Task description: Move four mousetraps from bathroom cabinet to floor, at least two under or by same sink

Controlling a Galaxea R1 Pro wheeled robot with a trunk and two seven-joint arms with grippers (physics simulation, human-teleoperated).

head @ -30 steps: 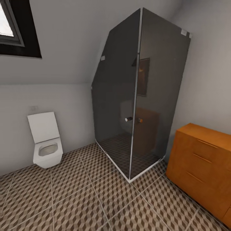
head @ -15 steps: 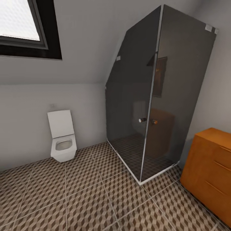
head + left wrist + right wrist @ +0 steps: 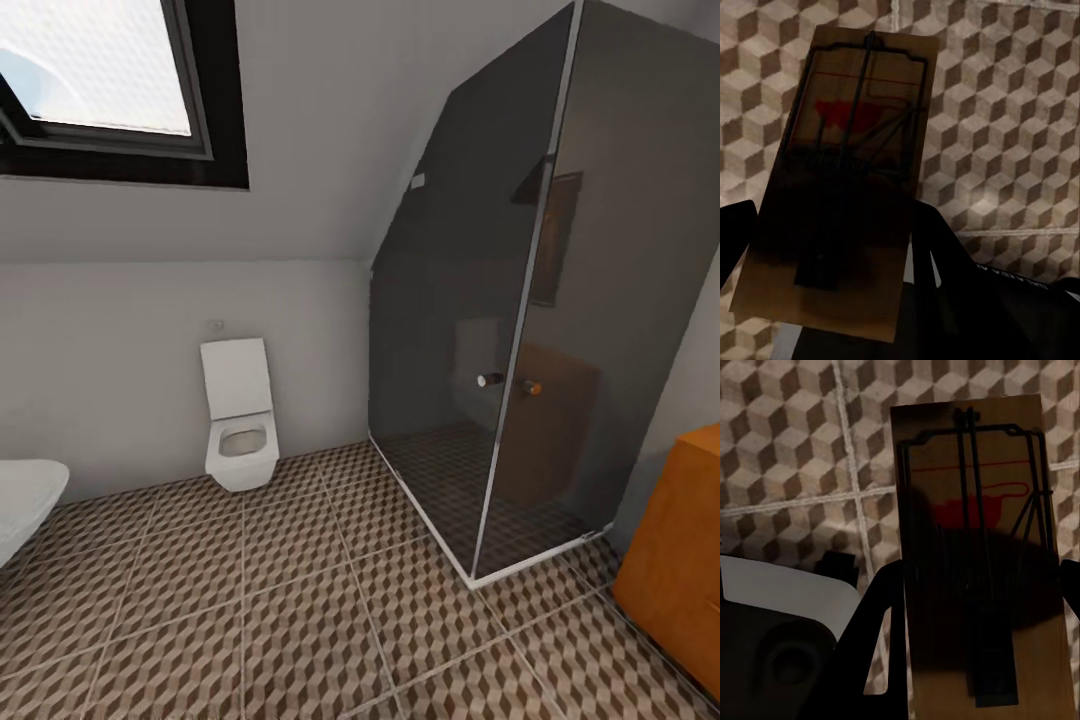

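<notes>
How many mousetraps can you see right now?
2: one mousetrap held in the left gripper, another mousetrap held in the right gripper. Others may be out of view.

My left gripper (image 3: pixel 832 300) points down at the bathroom floor (image 3: pixel 1020 112), its dark jaws clamped on either side of a mousetrap (image 3: pixel 844 180). My right gripper (image 3: pixel 982 660) likewise faces down, jaws closed against the long edges of a second mousetrap (image 3: pixel 979 562) it holds flat.
</notes>
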